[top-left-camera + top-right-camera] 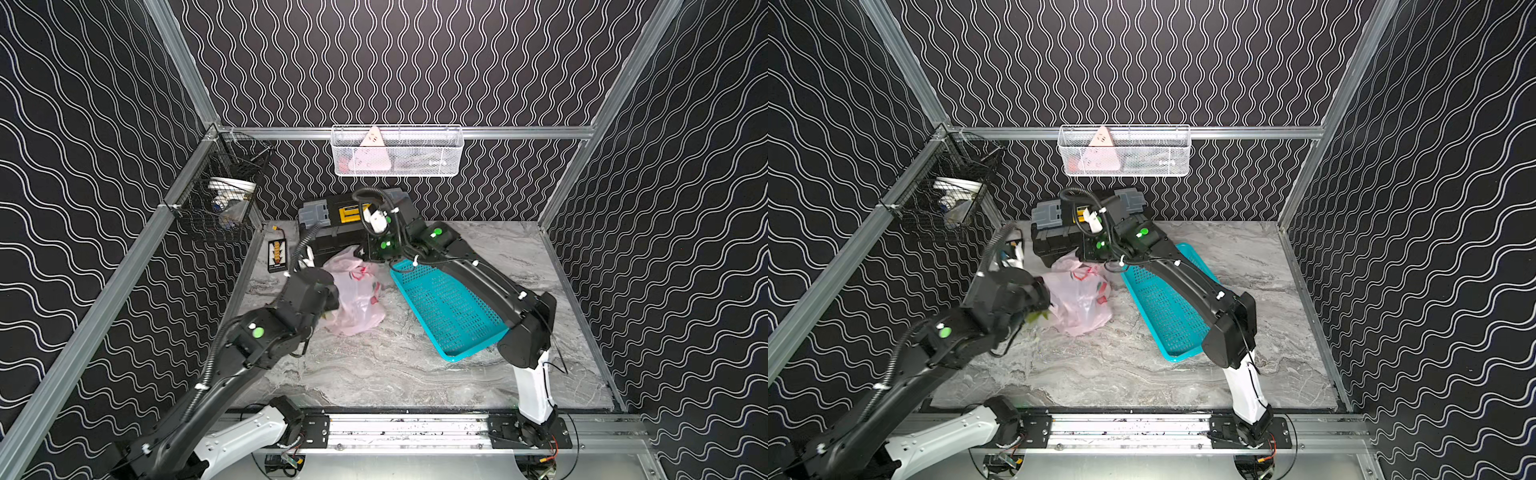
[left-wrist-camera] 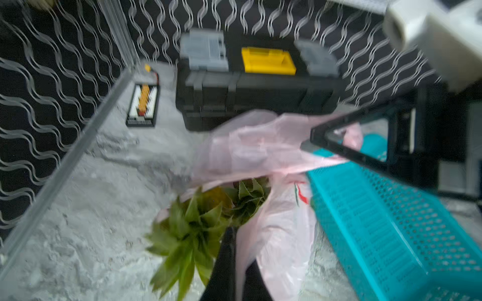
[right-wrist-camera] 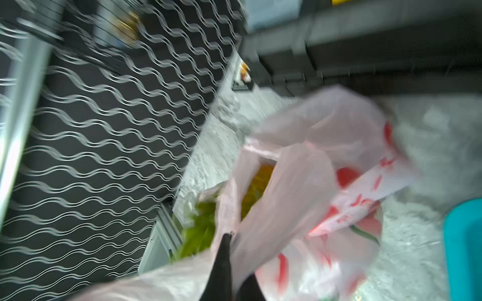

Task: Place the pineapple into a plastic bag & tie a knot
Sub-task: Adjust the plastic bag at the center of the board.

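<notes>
The plastic bag (image 1: 357,299) lies on the table (image 1: 395,374) between the arms. The pineapple (image 2: 193,224) is inside, its crown poking out just ahead of the left tool (image 2: 230,230), which is pinched on the pink film; the right tool (image 3: 227,235) pinches a stretched strip at the mouth. The film looks thin, slippery and tearable and the fruit heavy and spiky, so bunched handle strips seem the safest hold. The teal basket (image 1: 449,307) crowds the right tool's side and the toolbox (image 1: 328,237) stands just beyond it; open table lies behind both tools.
</notes>
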